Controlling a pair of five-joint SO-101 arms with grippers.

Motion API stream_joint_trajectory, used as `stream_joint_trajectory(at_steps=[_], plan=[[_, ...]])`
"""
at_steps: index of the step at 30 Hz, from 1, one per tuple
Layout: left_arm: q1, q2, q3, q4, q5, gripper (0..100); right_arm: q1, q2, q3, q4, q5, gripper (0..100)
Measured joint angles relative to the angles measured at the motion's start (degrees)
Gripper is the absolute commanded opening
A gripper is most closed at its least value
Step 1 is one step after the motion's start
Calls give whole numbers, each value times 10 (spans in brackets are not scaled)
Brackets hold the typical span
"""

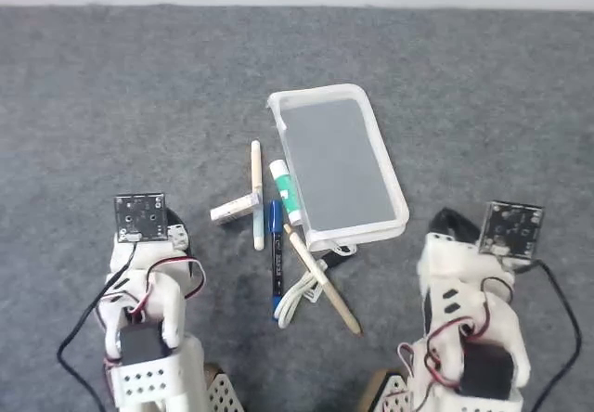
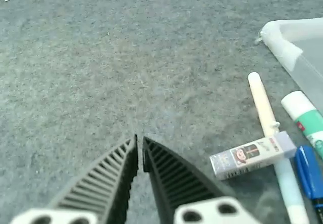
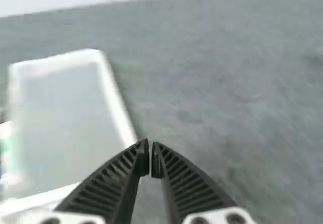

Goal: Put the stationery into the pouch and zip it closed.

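A clear, white-rimmed pouch (image 1: 341, 164) lies flat in the middle of the grey mat, also seen as the pouch (image 2: 301, 50) and the pouch (image 3: 55, 118). Beside its left edge lie a green-and-white glue stick (image 1: 286, 191), a cream pen (image 1: 257, 193), a small eraser box (image 1: 232, 210), a blue pen (image 1: 276, 255) and a wooden pencil (image 1: 322, 279). My left gripper (image 2: 140, 146) is shut and empty over bare mat, short of the eraser box (image 2: 252, 157) and cream pen (image 2: 267, 118). My right gripper (image 3: 150, 151) is shut and empty near the pouch's near right corner.
A white cord (image 1: 304, 287) loops from the pouch's near end across the pencil. The grey mat (image 1: 111, 106) stretches out bare on both sides and behind the pouch. Both arm bases sit at the near edge.
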Motion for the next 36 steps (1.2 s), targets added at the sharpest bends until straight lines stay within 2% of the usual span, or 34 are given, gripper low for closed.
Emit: stream_joint_trajectory(at_steps=[4,7,9,12,19,28,32,36], plan=[[-1,0,0,0,0,13,-102,5,-18,-10,0,10],[-1,0,0,0,0,13,-156,69,-30,-32,0,20],[-1,0,0,0,0,13,-178,126,-47,-40,-4,62],[-1,0,0,0,0,13,-215,230,-98,-35,-44,109],[-1,0,0,0,0,13,-324,470,-197,-18,-143,106],[-1,0,0,0,0,13,-361,670,-201,-122,-185,106],[-1,0,0,0,0,13,-368,727,-201,-137,-226,106],[-1,0,0,0,0,13,-371,765,-201,-141,-236,106]])
